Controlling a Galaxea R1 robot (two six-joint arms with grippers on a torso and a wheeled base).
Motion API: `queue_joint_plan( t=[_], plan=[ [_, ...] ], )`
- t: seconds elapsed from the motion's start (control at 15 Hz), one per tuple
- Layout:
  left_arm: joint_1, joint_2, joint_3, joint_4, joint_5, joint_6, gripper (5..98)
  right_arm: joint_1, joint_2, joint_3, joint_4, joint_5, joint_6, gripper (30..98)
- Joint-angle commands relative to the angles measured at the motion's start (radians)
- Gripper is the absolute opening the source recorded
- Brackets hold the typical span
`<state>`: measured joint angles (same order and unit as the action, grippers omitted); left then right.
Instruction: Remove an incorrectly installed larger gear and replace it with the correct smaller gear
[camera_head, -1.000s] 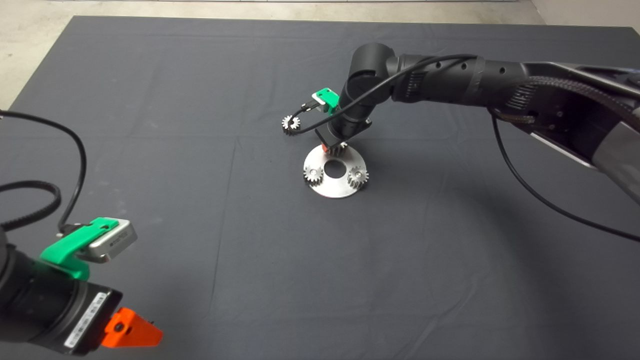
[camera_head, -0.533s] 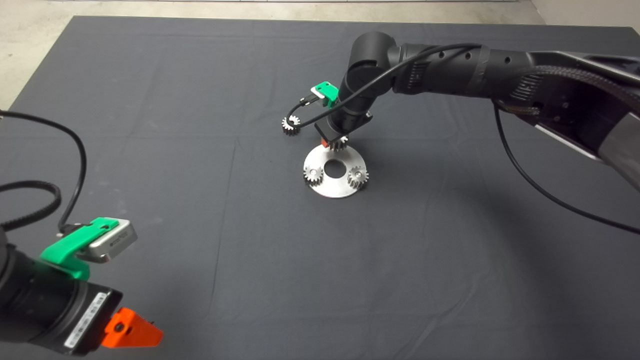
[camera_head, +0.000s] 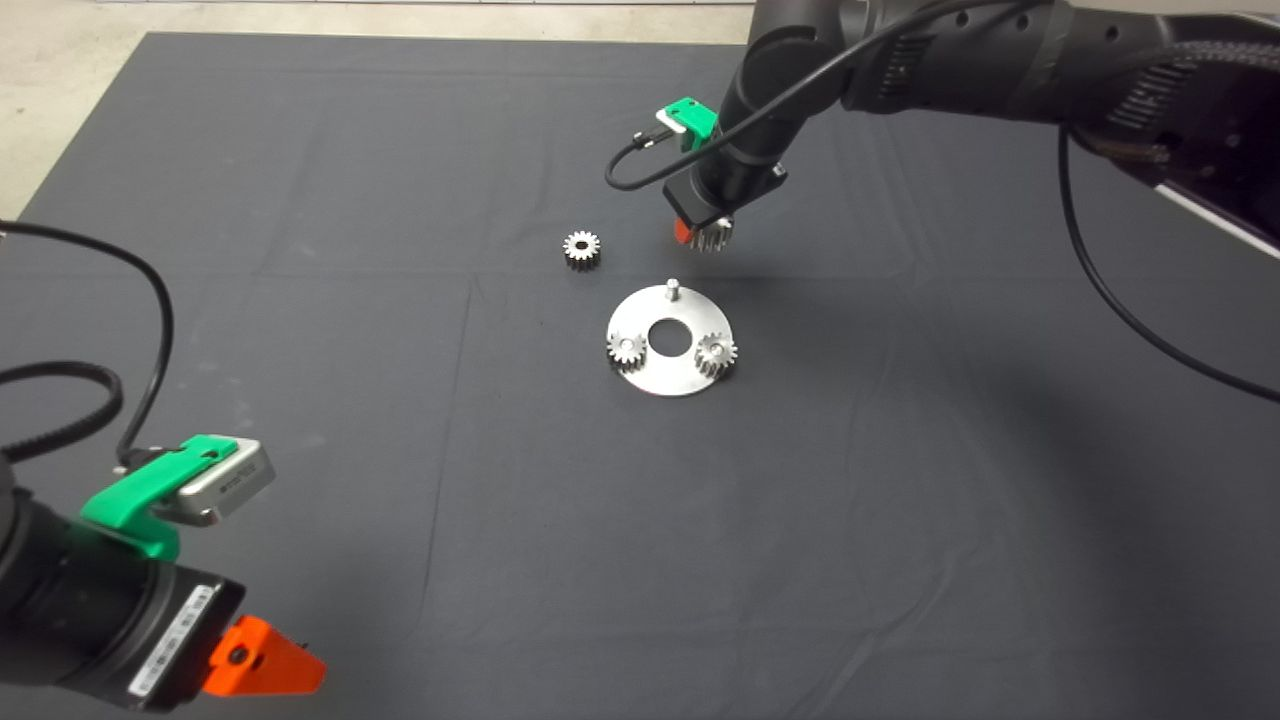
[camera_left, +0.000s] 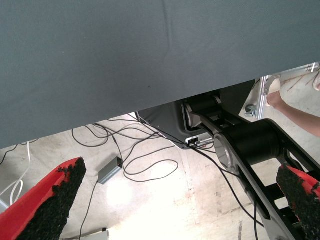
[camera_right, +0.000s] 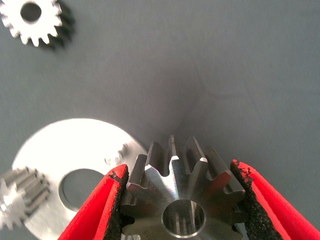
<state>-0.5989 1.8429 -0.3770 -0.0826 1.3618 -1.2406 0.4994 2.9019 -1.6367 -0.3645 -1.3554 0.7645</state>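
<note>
My right gripper (camera_head: 703, 234) is shut on the larger gear (camera_head: 714, 237), a chunky silver gear with slanted teeth, and holds it in the air above and behind the round silver plate (camera_head: 668, 377). In the right wrist view the gear (camera_right: 181, 197) sits between the red fingers (camera_right: 102, 207). The plate's rear pin (camera_head: 673, 288) stands bare. The smaller gear (camera_head: 581, 248), flat with a dark centre hole, lies on the mat left of the plate; it also shows in the right wrist view (camera_right: 34, 21). My left gripper (camera_head: 262, 660) waits open at the lower left.
Two small gears with shiny pins sit on the plate, one at the left (camera_head: 626, 349) and one at the right (camera_head: 716, 353). The plate has a large centre hole (camera_head: 669, 335). The left wrist view shows floor cables (camera_left: 145, 160) and a person's leg (camera_left: 295, 111) beyond the mat.
My right gripper has risen up and to the right, lifting the larger gear off the plate's rear pin, which now stands bare. The left arm has not moved.
</note>
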Motion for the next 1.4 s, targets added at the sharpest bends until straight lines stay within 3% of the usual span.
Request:
queue_joint_plan(
  t=[0.0,0.27,0.53,0.8,1.2,1.33],
  plan=[
    [-0.007,0.0,0.018,-0.016,0.0,-0.001,98.3,0.035,-0.107,0.167,0.048,-0.132,0.029,51.2],
    [-0.007,-0.001,0.018,-0.016,0.0,0.0,98.3,0.031,-0.271,0.402,0.047,-0.18,0.149,51.2],
    [-0.007,-0.001,0.018,-0.016,0.0,0.001,98.3,0.027,-0.398,0.582,0.047,-0.194,0.168,51.3],
    [-0.007,-0.001,0.018,-0.016,0.001,0.001,98.3,-0.018,-0.496,0.667,0.021,-0.194,0.202,51.3],
    [-0.007,-0.001,0.018,-0.016,0.002,0.001,98.3,-0.059,-0.534,0.729,-0.044,-0.183,0.261,51.4],
    [-0.007,-0.001,0.018,-0.016,0.002,0.001,98.3,-0.065,-0.536,0.729,-0.047,-0.182,0.309,51.2]
  ],
)
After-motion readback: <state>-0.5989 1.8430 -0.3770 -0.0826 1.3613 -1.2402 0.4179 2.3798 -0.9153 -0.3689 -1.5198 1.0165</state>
